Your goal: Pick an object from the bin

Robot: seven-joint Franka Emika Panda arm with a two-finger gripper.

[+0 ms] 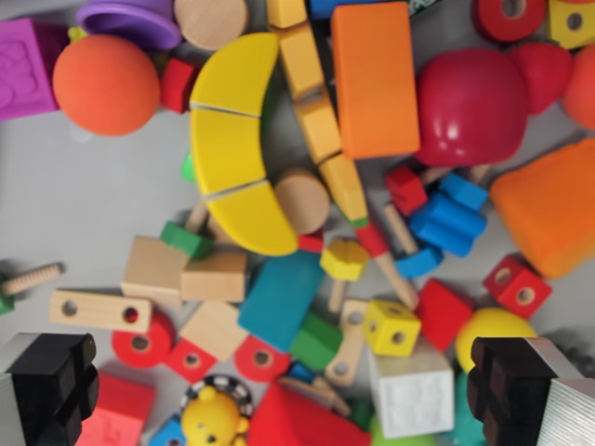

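1. Looking straight down into the bin (84, 218): a plain grey floor, bare on the left, packed with toys everywhere else. Nothing of the room shows beyond it.
2. The gripper (288, 395) sits at the near edge with its two black fingertips (51, 381) far apart, one in each bottom corner. It is spread wide and holds nothing.
3. Plenty is cut off. A purple block (23, 65) runs out at the far left, a purple ring (130, 19) at the far edge, and an orange wedge (548, 209) off the right side.
4. Between the fingertips, a yellow bear figure (216, 418) and a red triangle (288, 418) are clipped by the near edge; a white cube (414, 390) lies just right of them.
5. Centre stage: a sliced yellow banana (232, 144) curves beside a segmented yellow stick (321, 121), with an orange rectangular block (375, 79) to its right.
6. An orange ball (105, 84) sits far left, a big red apple (471, 107) far right.
7. Nearer in, a teal block (279, 299), a yellow cube (390, 327) and blue pieces (446, 223) crowd together, overlapping wooden bits.
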